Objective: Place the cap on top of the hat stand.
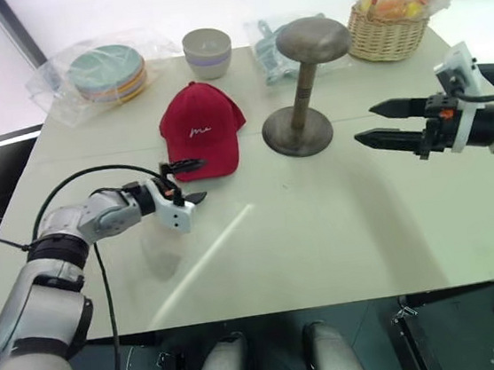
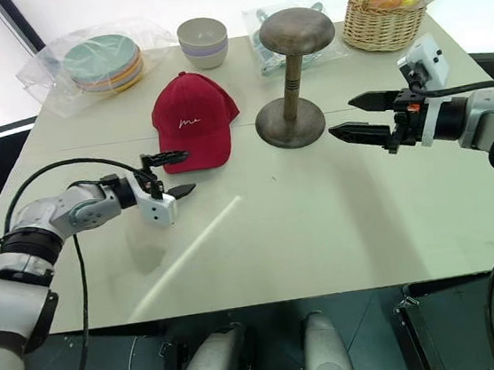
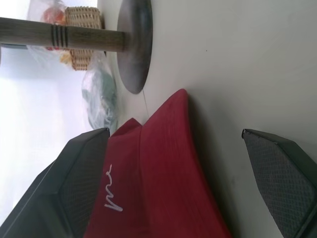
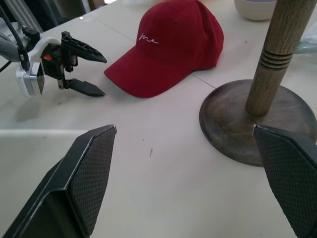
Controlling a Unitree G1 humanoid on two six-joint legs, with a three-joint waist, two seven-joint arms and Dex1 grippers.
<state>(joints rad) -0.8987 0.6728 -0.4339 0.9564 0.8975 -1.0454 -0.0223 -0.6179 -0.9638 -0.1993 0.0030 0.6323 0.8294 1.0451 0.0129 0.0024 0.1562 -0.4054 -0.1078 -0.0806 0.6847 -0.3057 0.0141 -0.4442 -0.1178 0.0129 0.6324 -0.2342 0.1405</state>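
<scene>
Left wrist view: open left tool point(image 1: 187, 182) seemingly astride cap point(image 1: 199, 128) brim edge.

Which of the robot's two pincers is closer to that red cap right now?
The left. The left pincer is open right at the brim of the cap. The right pincer hangs open past the hat stand, well away from the cap.

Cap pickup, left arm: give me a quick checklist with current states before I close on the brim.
1. Left gripper open: ok.
2. Fingers bracketing the brim of the cap: ok in the left wrist view, one above, one below.
3. Cap free, not yet gripped: ok.
4. Hat stand upright, top bare: ok.
5. Right gripper open, apart from the stand: ok.
6. Lower finger's clearance from the table: ok.
</scene>
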